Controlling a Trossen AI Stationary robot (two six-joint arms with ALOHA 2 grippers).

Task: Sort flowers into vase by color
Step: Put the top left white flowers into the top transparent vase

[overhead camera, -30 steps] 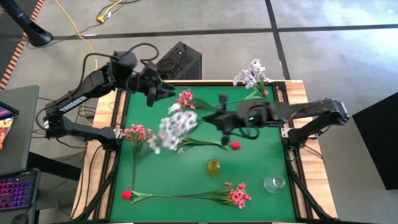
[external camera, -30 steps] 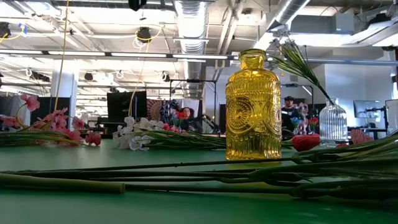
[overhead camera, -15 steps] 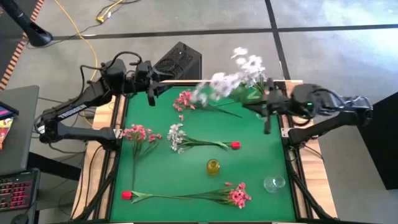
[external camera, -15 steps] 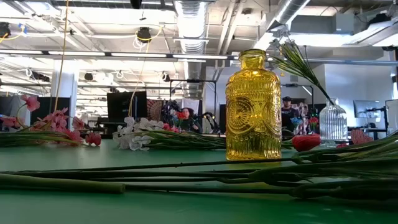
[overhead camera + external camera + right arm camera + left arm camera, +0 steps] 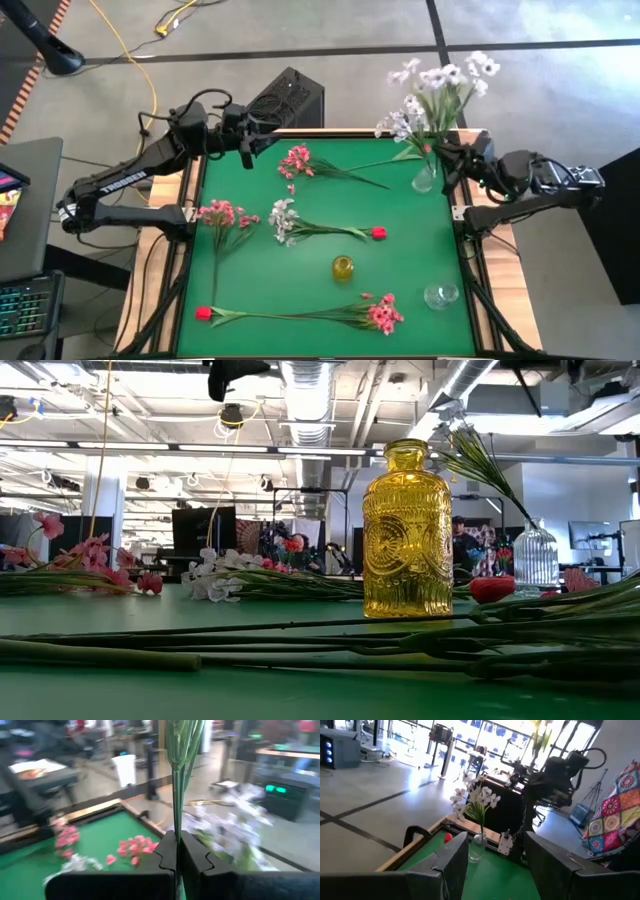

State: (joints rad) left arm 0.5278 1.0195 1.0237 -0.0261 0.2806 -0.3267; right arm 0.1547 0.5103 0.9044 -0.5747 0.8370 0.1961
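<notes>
White flower spray (image 5: 440, 80) is hanging stem-down over the clear vase (image 5: 424, 179) at the counter's (image 5: 400, 250) far right corner; our right gripper (image 5: 175, 854) is clamping its stem, lowering needed next. Left gripper (image 5: 492, 865) is waiting, released.

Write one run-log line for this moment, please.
right claw: shut on white flower spray, above clear vase | left claw: open, empty, far-left table corner | yellow vase: empty
</notes>
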